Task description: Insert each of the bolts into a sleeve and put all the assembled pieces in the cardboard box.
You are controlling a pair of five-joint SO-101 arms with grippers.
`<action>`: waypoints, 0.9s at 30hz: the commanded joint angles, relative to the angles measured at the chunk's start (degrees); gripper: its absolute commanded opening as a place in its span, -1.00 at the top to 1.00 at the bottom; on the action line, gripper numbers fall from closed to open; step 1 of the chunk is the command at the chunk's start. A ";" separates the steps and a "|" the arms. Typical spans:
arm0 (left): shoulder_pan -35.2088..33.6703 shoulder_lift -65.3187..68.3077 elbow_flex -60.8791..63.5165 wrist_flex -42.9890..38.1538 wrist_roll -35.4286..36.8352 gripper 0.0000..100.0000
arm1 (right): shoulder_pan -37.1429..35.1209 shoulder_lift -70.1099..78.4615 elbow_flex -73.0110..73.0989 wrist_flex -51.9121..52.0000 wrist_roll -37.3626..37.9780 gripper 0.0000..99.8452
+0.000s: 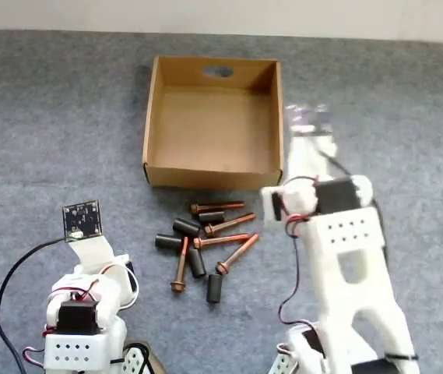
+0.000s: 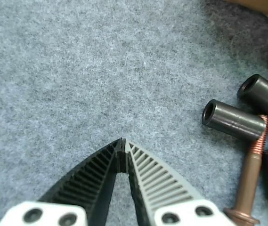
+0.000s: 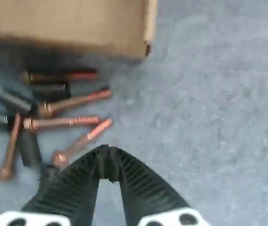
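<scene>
A pile of several copper bolts (image 1: 221, 241) and dark sleeves (image 1: 186, 227) lies loose on the grey carpet just in front of the open cardboard box (image 1: 213, 176), which holds nothing. My left gripper (image 2: 123, 147) is shut and empty, low over bare carpet, with two sleeves (image 2: 232, 121) and a bolt (image 2: 249, 183) off to its side. My right gripper (image 3: 107, 154) is also shut and empty, hovering beside the pile, its tip close to the threaded end of one bolt (image 3: 82, 141). The box wall (image 3: 68, 28) lies beyond the pile.
Grey carpet covers the whole table. The left arm's base (image 1: 81, 327) stands at the lower left and the right arm (image 1: 338, 257) rises along the right of the pile. A black cable (image 1: 7, 288) loops at the lower left.
</scene>
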 commanded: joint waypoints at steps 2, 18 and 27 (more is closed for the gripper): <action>-0.40 -0.04 1.01 0.18 0.00 0.98 | -11.74 4.09 5.05 0.31 6.68 0.99; -0.40 -0.04 1.01 0.18 0.00 0.98 | -33.80 20.44 9.27 -8.84 -6.68 0.70; -0.40 -0.04 1.01 0.18 0.00 0.98 | -33.89 27.47 8.84 -11.74 -9.05 0.70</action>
